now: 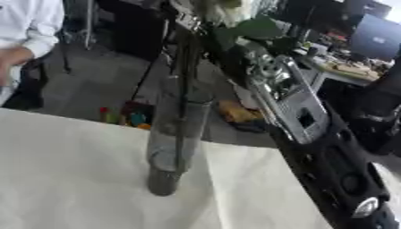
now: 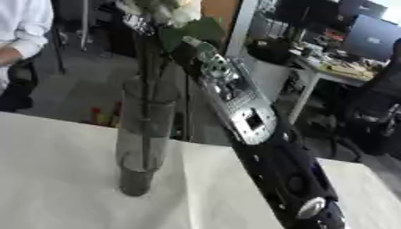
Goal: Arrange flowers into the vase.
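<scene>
The placing step was judged to be in hand: a flower (image 2: 160,13) was held above the glass vase (image 2: 145,134), which stood on the white table (image 2: 55,179), its stem already inside. Release was judged next. The right hand (image 2: 205,60), reaching up along a raised arm, was seen at the stem; finger closure could not be told.
</scene>
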